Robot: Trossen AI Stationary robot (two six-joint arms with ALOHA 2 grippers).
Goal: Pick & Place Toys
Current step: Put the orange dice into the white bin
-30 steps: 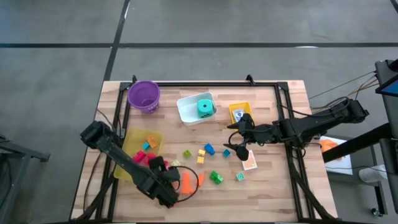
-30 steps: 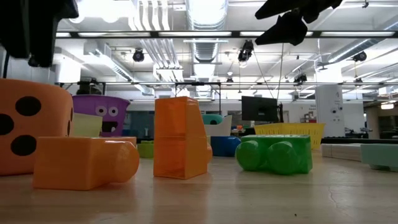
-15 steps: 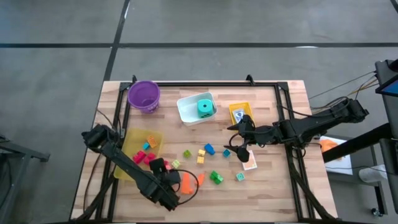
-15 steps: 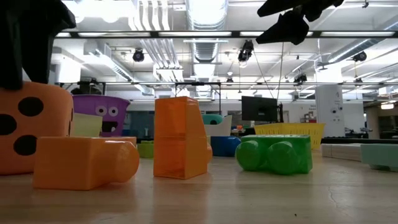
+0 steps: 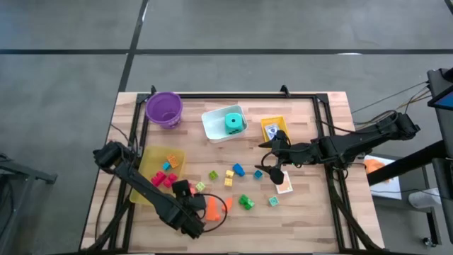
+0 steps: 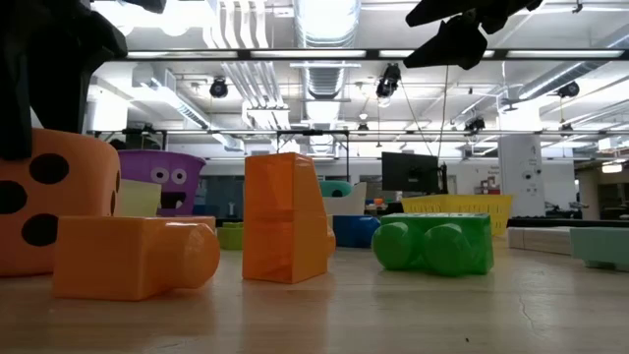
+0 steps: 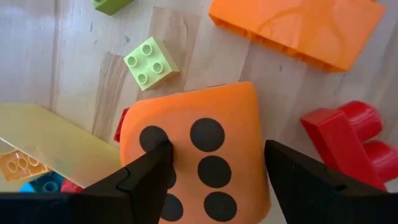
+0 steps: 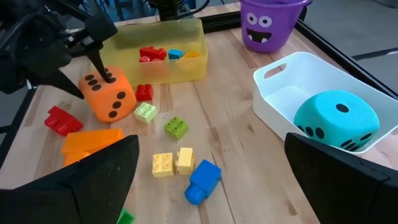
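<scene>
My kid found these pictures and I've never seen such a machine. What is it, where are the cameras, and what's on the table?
Two robot arms work at a wooden table. One camera looks down from above, one sits at tabletop height, and one rides on each wrist. The left gripper has its fingers around an orange die, which rests on the wood. The right gripper hangs open over scattered small blocks. A teal die lies in a white tray; a yellow tray and purple bowl stand nearby.

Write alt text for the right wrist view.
The left hand grips an orange die beside a yellow tray of blocks. Loose blocks dot the wooden table; a teal die sits in a white tray near a purple bowl.
</scene>
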